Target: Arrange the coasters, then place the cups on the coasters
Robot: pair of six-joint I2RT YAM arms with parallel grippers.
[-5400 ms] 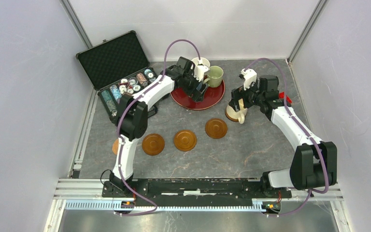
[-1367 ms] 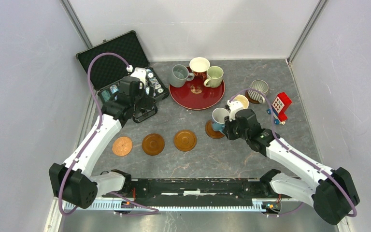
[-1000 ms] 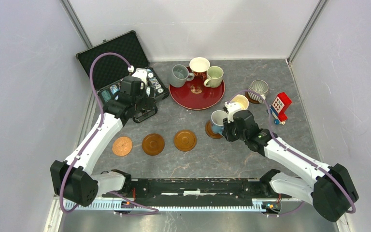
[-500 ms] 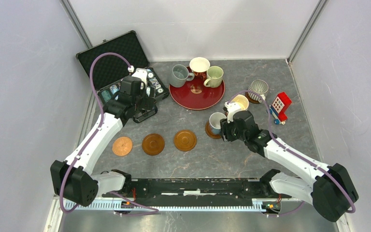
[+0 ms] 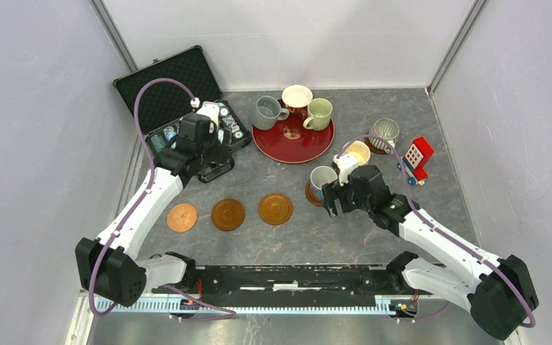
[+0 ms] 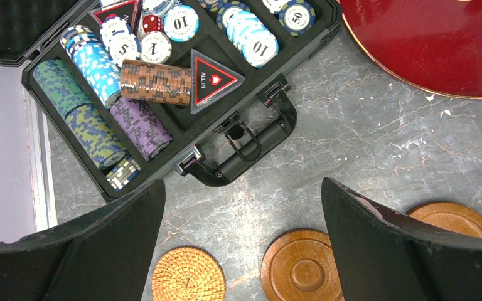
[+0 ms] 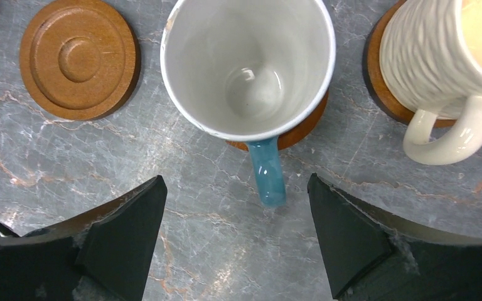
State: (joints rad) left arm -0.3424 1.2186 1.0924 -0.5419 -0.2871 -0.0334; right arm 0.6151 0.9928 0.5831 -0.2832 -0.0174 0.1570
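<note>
The blue mug (image 7: 248, 69) stands upright on a coaster (image 7: 301, 128) just ahead of the right gripper (image 7: 235, 180). Its handle points back between the widely spread fingers, which touch nothing. The left gripper (image 6: 243, 183), equally wide and empty, hangs just short of the chip case (image 6: 163, 81).

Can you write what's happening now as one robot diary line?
right hand: open, near blue cup | blue cup: on coaster, not held | left hand: open, empty | bare coasters: three
</note>
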